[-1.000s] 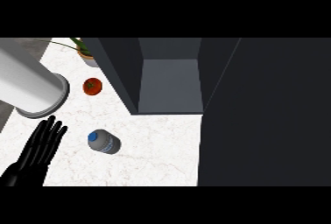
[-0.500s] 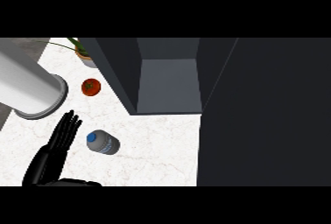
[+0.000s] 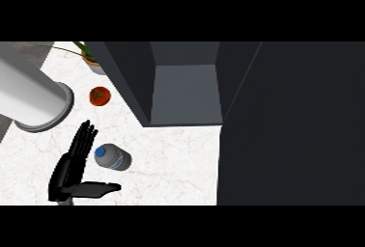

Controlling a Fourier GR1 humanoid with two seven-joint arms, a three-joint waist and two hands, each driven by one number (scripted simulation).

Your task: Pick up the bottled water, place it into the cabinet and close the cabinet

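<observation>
The bottled water [image 3: 114, 158], clear with a blue cap, stands upright on the white marble counter [image 3: 175, 166], cap pointing up. My left hand [image 3: 70, 169] stands edge-on just left of it, open. Its fingers are straight and point away from me alongside the cap, and the thumb sticks out to the right below the bottle. I cannot tell whether the fingers touch the bottle. The dark grey cabinet [image 3: 184, 94] stands open beyond the bottle, its inside bare. My right hand does not show.
A wide dark panel [image 3: 292, 125] fills the right side, joined to the cabinet. A big grey cylinder [image 3: 28, 96] slants in at the upper left. Beside it lies a small red round thing [image 3: 99, 95], and a potted plant [image 3: 89, 55] stands at the back.
My left hand has come in from the far left, up next to the bottle, and turned edge-on with its thumb swung out. The bottle has stayed put.
</observation>
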